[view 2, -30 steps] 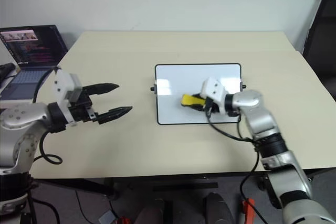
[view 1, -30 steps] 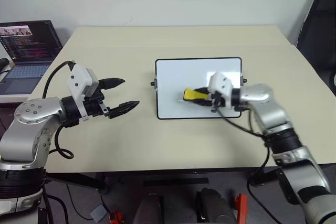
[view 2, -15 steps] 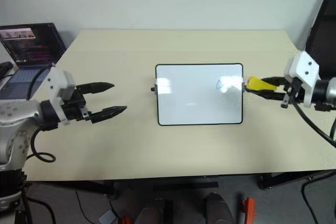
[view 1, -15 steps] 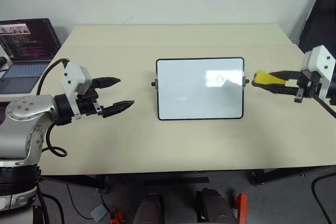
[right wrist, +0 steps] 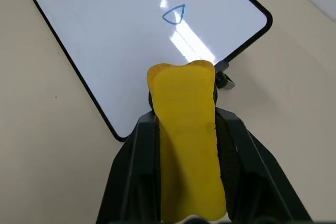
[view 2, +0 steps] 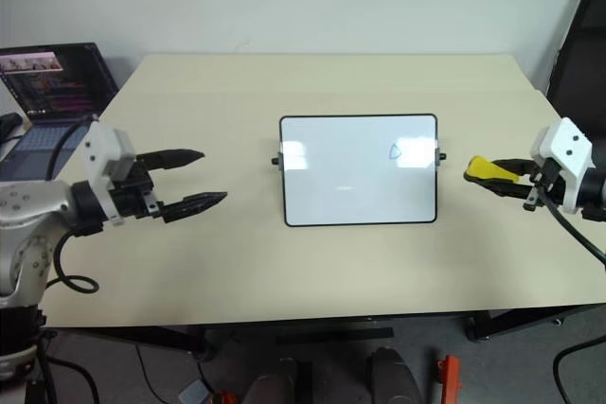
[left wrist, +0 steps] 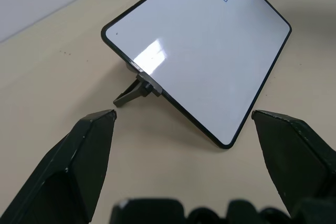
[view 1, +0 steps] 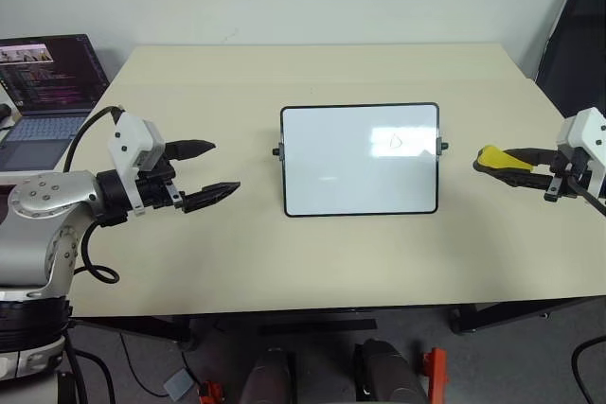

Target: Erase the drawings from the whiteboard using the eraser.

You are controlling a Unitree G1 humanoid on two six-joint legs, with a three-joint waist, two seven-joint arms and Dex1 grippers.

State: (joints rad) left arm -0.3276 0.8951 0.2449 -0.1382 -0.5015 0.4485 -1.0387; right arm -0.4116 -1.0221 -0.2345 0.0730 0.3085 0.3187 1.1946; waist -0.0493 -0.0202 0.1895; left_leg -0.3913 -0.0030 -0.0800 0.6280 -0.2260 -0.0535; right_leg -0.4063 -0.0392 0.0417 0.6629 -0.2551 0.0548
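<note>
One beige table [view 1: 322,253] carried everything, with a laptop [view 1: 47,92] off its left edge. Near the table's middle the whiteboard [view 1: 360,177] stood tilted on its small side knobs, and a single blue rounded-triangle drawing [view 1: 396,142] sat near its upper right corner. Left of the board, well apart from it, the left gripper [view 1: 206,170] hovered with its jaws spread and empty. Right of the board, clear of it, the right gripper [view 1: 507,162] was clamped on the yellow eraser [view 1: 494,155].
</note>
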